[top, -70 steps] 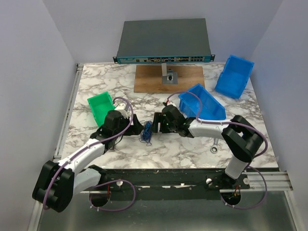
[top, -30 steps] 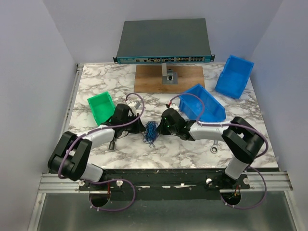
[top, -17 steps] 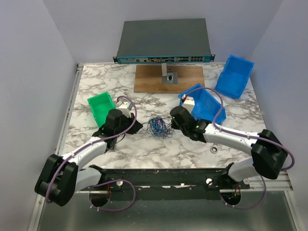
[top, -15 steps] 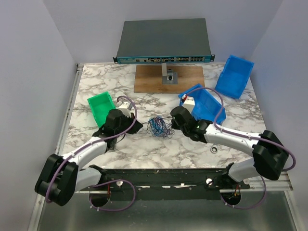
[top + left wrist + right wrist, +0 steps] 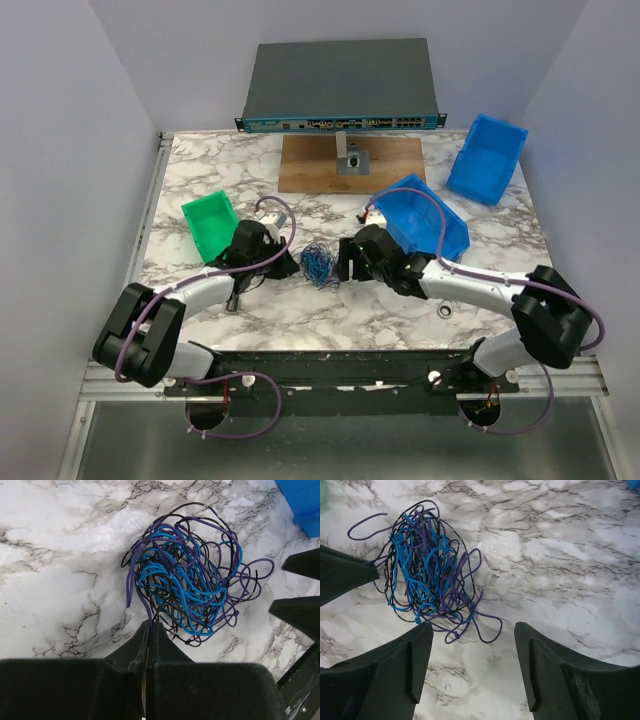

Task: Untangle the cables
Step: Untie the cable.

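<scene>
The cables [image 5: 319, 264] lie as a fist-sized tangle of thin blue, purple and black wires on the marble table [image 5: 330, 320], between my two grippers. My left gripper [image 5: 286, 263] is at the bundle's left edge. In the left wrist view the cables [image 5: 190, 580] send a purple and a black strand into the tips of the left gripper [image 5: 149, 625], which is shut on them. My right gripper [image 5: 345, 262] stands open just right of the bundle. In the right wrist view the right gripper [image 5: 472, 630] holds nothing, and one purple loop of the cables [image 5: 427, 570] reaches toward the gap.
A green bin [image 5: 210, 222] sits behind the left arm. One blue bin [image 5: 425, 215] is close behind the right arm and another blue bin [image 5: 487, 158] at the back right. A wooden board [image 5: 330, 165] and a network switch [image 5: 340, 85] stand at the back. A small wrench [image 5: 443, 308] lies under the right arm.
The right gripper has opened and let go of the cables. The bundle, stretched wider half a second ago, is now more compact and sits further left. The left gripper stays shut.
</scene>
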`<move>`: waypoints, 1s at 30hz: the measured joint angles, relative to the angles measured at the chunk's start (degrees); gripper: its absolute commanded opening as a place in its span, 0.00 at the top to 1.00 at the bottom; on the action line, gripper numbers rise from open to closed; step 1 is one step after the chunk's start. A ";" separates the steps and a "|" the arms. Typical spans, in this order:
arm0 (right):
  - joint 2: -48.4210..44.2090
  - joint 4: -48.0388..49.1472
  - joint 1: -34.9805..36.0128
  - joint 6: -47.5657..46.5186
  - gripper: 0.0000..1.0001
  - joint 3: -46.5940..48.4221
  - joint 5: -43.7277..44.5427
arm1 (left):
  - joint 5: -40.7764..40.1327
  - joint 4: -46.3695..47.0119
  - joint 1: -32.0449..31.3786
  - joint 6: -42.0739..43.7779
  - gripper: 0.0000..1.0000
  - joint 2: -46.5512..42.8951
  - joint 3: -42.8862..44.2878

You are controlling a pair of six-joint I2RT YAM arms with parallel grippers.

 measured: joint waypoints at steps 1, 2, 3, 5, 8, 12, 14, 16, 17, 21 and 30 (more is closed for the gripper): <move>0.90 0.24 0.00 -0.28 0.26 0.37 -0.66 | 0.26 -0.11 0.00 0.07 1.00 0.50 0.48; 2.12 0.57 0.00 -0.66 0.26 0.85 -1.44 | 0.46 -0.24 0.00 0.09 1.00 0.92 0.87; 3.34 0.76 0.00 -0.85 0.26 1.40 -1.99 | 0.59 -0.26 0.00 0.11 1.00 1.09 1.05; 5.70 1.05 0.02 -1.16 0.26 2.40 -2.73 | 0.76 -0.33 0.00 0.20 1.00 1.20 1.29; 8.59 1.57 0.02 -1.53 0.26 3.96 -3.54 | 0.87 -0.44 -0.02 0.31 1.00 1.20 1.31; 13.14 2.62 0.04 -2.16 0.28 7.52 -4.59 | 1.07 -0.57 -0.02 0.33 1.00 1.20 1.31; 15.65 3.26 0.13 -2.27 0.39 9.22 -4.83 | 1.20 -0.59 -0.02 0.37 1.00 1.29 1.36; 17.97 3.82 0.33 -2.54 0.59 10.14 -4.96 | 1.51 -0.83 -0.02 0.57 1.00 1.66 1.70; 18.71 3.80 0.44 -2.60 0.70 10.32 -4.87 | 1.64 -0.98 -0.02 0.66 1.00 1.86 1.90; 18.99 2.89 0.79 -1.66 0.95 10.19 -2.10 | 1.81 -1.68 -0.11 0.76 1.00 2.19 2.21; 5.25 -5.16 1.18 2.19 0.98 0.61 12.13 | -3.43 -3.10 -0.11 -0.35 1.00 -4.00 1.11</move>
